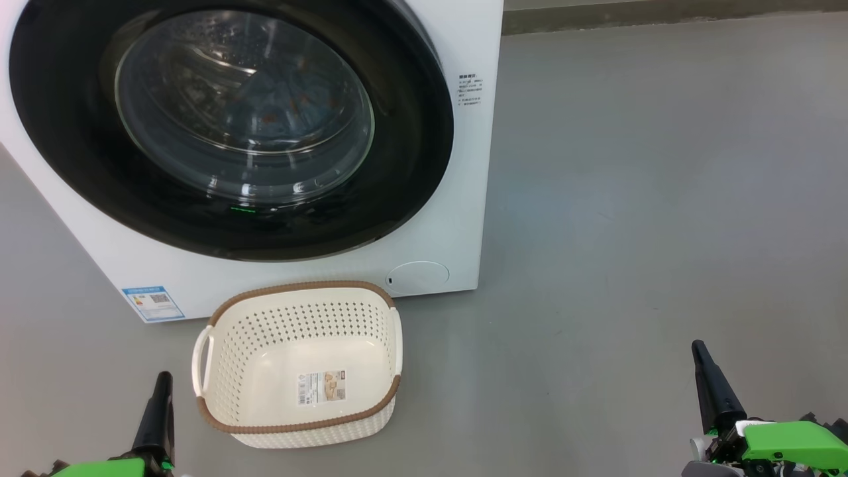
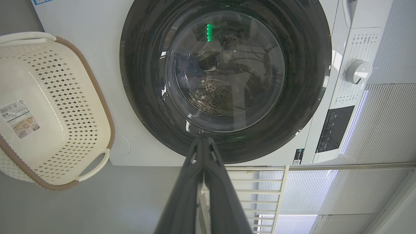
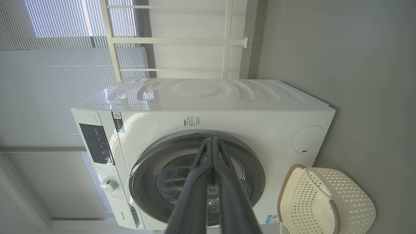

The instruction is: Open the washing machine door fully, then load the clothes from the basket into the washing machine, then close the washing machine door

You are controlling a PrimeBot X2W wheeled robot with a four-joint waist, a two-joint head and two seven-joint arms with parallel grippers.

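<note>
Washing machine door (image 1: 397, 172) closed, upper left of head view | blue clothes (image 1: 278, 106) behind its glass | basket (image 1: 278, 344) on floor (image 1: 629, 199) just before washing machine (image 1: 474, 199), lower centre | left hand (image 2: 203, 140) fingers pressed together | right hand (image 3: 213, 139) fingers together

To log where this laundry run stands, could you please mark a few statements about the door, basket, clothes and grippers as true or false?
1. The washing machine door is shut. True.
2. The basket holds the clothes. False: it is empty; the clothes show behind the door glass, inside the machine.
3. The basket stands on the floor in front of the washing machine. True.
4. The left gripper is open. False: its fingers are pressed together, holding nothing.
5. The right gripper grips the door. False: it is shut on nothing, well apart from the door.
</note>
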